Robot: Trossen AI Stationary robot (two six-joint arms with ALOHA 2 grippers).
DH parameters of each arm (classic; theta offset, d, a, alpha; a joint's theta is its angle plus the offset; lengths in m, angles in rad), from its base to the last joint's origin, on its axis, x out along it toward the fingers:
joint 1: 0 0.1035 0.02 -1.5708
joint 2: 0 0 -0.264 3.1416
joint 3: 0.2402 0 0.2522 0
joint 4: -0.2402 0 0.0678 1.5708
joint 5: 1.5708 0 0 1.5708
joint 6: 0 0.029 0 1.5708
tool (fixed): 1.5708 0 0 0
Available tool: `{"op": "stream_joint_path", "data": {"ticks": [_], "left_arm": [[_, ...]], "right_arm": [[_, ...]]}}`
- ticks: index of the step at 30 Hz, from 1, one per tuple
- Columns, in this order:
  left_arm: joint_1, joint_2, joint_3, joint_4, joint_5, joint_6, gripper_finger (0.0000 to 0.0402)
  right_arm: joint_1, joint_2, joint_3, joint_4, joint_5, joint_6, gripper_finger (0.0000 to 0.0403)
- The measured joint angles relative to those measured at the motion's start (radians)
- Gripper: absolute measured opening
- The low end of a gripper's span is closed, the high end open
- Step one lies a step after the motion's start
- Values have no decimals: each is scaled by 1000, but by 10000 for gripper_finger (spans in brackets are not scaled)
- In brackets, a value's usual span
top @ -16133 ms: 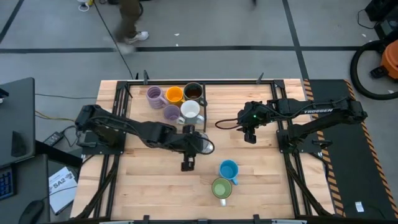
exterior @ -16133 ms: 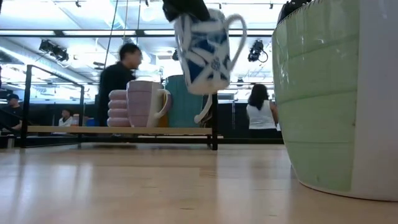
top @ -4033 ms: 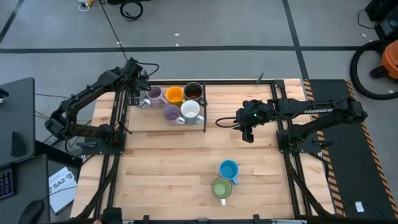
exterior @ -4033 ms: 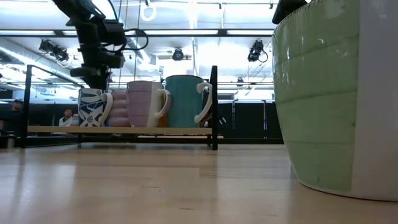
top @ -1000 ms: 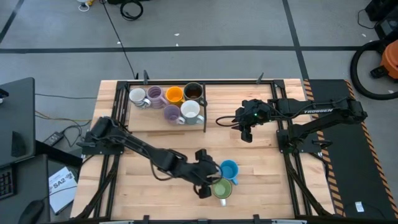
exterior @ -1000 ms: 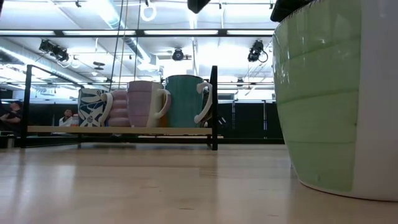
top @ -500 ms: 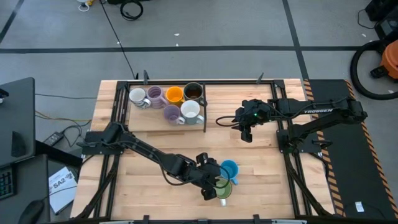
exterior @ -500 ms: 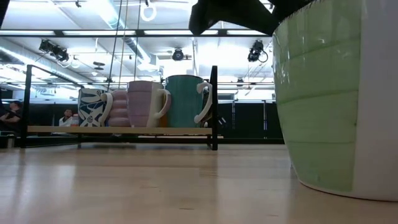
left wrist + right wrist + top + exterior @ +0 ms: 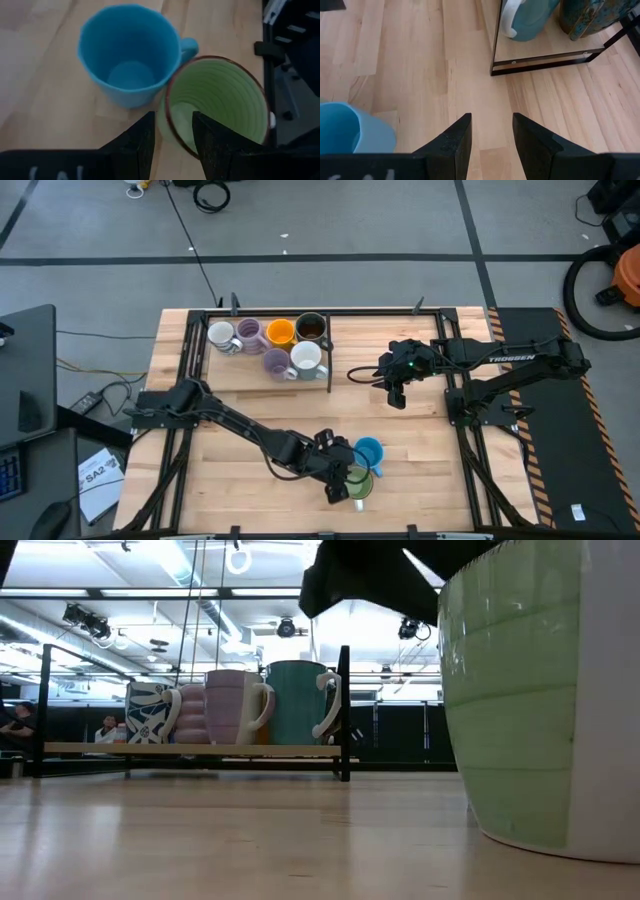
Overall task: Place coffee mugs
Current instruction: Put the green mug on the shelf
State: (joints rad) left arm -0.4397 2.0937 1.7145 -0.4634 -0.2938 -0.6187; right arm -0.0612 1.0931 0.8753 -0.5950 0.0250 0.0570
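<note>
**Left gripper straddles the rim of the green mug**

Here, nearest the front edge of the pale wooden table (image 9: 250, 480), the ribbed pale green ceramic mug with a dark rim (image 9: 357, 483) stands upright, filling the right side of the low view (image 9: 530, 700). The left gripper (image 9: 172, 131) hangs directly over it with its two dark fingers (image 9: 137, 142) parted, one outside the mug's wall and the other over its mouth, the rim running through the gap. No squeeze on the wall shows; the jaws stand open around the rim.

Just behind the green mug, touching or nearly touching it, sits the light blue handled ceramic mug (image 9: 368, 452), upright and empty (image 9: 130, 55), its handle turned toward the green one.

Farther back on the right side, the right gripper (image 9: 396, 397) waits in the air above bare wood, its fingers (image 9: 455, 137) spread apart with nothing between them.

At the far left of the table stands the low black-framed wooden rack (image 9: 330, 365) holding six mugs: the white mug with a blue pattern (image 9: 221, 336), a purple mug (image 9: 249, 333), an orange mug (image 9: 280, 332) and a dark grey mug (image 9: 311, 327) in the back row, with a second purple mug (image 9: 276, 362) and a white-rimmed mug (image 9: 306, 358) in front.
</note>
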Motion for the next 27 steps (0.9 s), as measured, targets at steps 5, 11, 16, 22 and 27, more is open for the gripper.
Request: {"op": "stream_joint_path", "data": {"ticks": [5, 11, 16, 22, 27], "left_arm": [[4, 20, -1, 0, 32, -2, 137], [6, 34, 0, -37, 88, -28, 137], [6, 36, 0, -53, 107, -26, 137], [6, 36, 0, -62, 125, -26, 113], [6, 36, 0, -73, 126, -26, 75]], "right_arm": [[0, 0, 0, 0, 0, 0, 148], [0, 0, 0, 2, 0, 0, 148], [0, 0, 0, 3, 0, 0, 148], [0, 0, 0, 3, 0, 0, 148], [0, 0, 0, 4, 0, 0, 148]]}}
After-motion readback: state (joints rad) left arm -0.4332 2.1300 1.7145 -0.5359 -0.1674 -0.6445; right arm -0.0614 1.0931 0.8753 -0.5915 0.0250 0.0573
